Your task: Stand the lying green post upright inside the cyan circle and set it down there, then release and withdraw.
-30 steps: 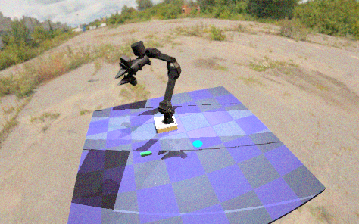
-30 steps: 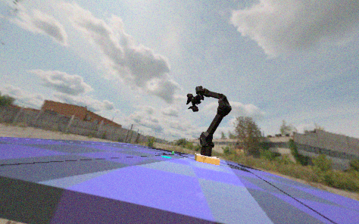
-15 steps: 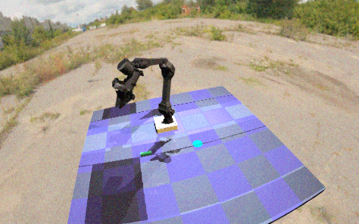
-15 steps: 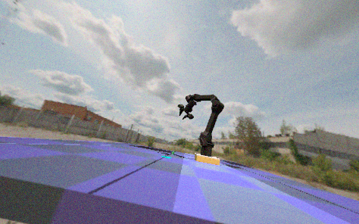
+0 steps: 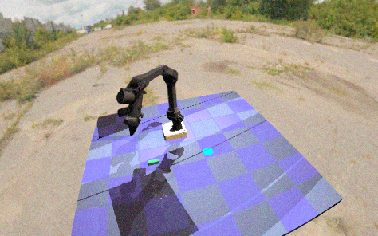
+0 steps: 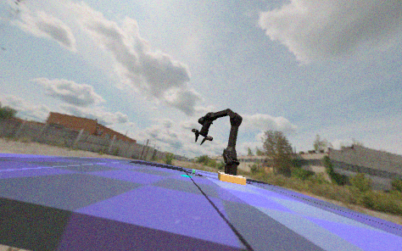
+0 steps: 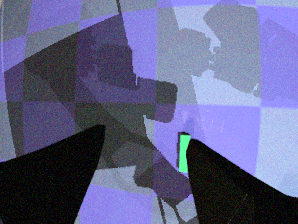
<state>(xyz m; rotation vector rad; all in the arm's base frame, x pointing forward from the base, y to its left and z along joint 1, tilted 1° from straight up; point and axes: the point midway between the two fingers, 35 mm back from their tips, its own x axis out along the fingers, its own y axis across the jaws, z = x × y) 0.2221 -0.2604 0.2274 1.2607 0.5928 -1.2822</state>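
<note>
A small green post [image 5: 153,162] [image 7: 184,152] lies flat on the purple-and-grey checkered mat [image 5: 258,187], left of the cyan circle [image 5: 208,151]. In the exterior view the post [image 6: 193,171] and the circle [image 6: 184,175] are tiny marks near the arm's base. My gripper [image 5: 131,128] [image 6: 199,139] [image 7: 147,139] is open and empty. It hangs high above the mat, pointing down, roughly over the post. In the wrist view the post shows far below, just beside the right finger's inner edge.
The arm's base stands on a white-and-tan block [image 5: 174,131] [image 6: 231,178] at the back of the mat. The arm's dark shadow [image 5: 151,199] falls across the front left of the mat. Sandy ground surrounds the mat's edges.
</note>
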